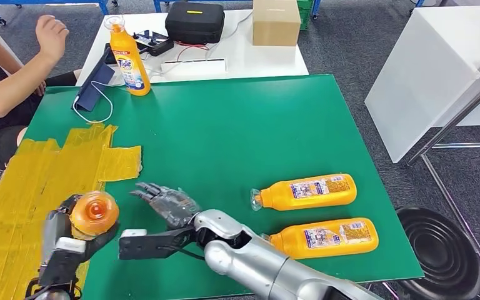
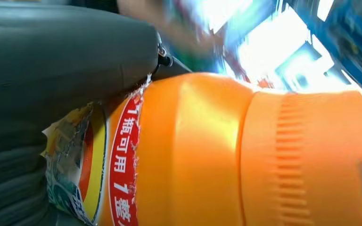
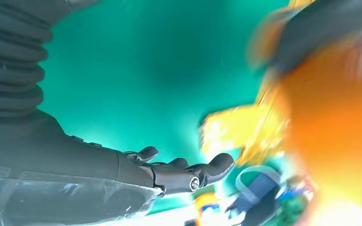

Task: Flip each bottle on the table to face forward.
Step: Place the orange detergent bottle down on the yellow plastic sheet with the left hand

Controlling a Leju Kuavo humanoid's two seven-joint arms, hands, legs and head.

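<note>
The left hand [image 1: 69, 240] is gripping an orange bottle [image 1: 94, 214] down at seven o'clock, its round end tipped up toward the camera, seemingly mid-turn to bring the label round. The right hand [image 1: 165, 203] is hovering just beside it, fingers spread and holding nothing, probably ready to steady it. Two lying bottles [image 1: 306, 192] are waiting at four o'clock; an upright bottle [image 1: 129, 56] is standing at eleven.

Table cover [image 1: 225, 131] plain green. Tape patch [image 1: 31, 181] yellow. Bottles [image 1: 306, 192] orange, labels white-blue. Held bottle [image 2: 245, 155] orange; red band, white characters. Case [image 1: 195, 22] black. Box [image 1: 276, 22] tan.
</note>
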